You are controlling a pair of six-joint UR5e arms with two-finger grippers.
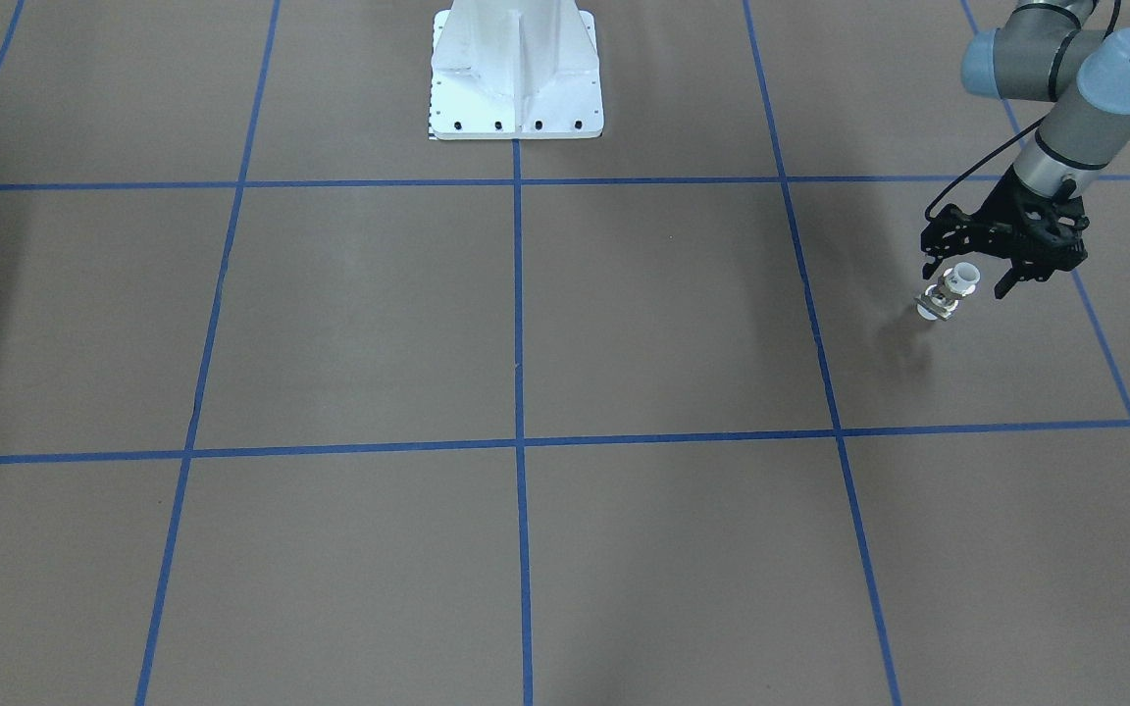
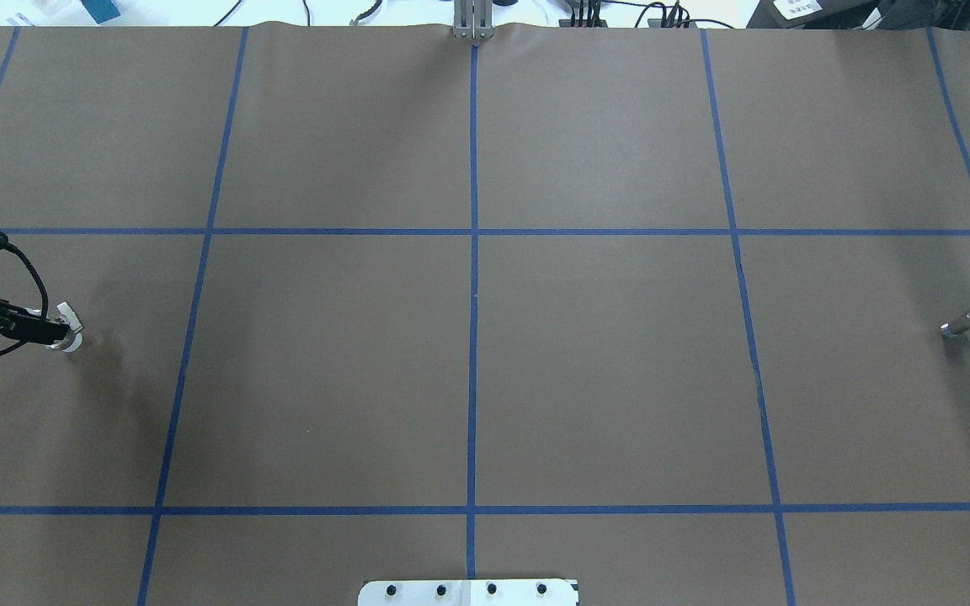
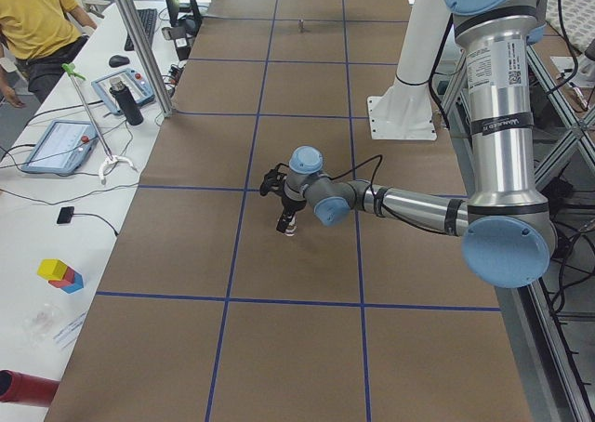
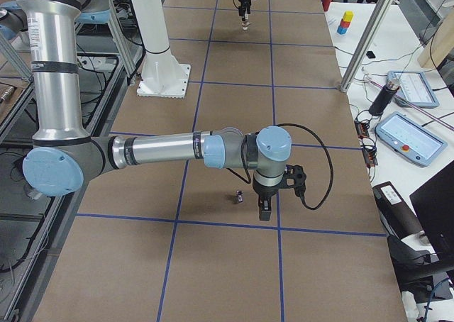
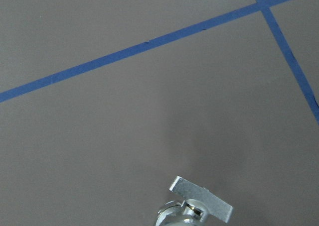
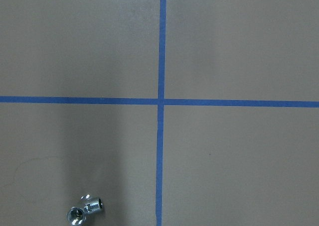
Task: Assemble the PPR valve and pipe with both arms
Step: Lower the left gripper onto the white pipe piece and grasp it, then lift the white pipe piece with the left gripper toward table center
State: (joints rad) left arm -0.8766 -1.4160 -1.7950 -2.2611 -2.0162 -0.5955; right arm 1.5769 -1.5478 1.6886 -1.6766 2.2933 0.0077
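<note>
We see the left hand (image 1: 969, 278) far out to the robot's left of the white pedestal base (image 1: 516, 74), open over the PPR valve (image 1: 946, 296) near its upper white end (the fingertips themselves are hard to make out). The valve rests tilted, its lower white ring pointing down toward the brown desk (image 1: 624, 324), where a faint shadow lies near it. On the robot's right of the base, about as far out, the pipe (image 2: 963, 323) lies on its side on the desk. The right hand (image 4: 264, 210) points down just beside the pipe, apart from it; we cannot tell whether its fingers are spread or pressed together.
</note>
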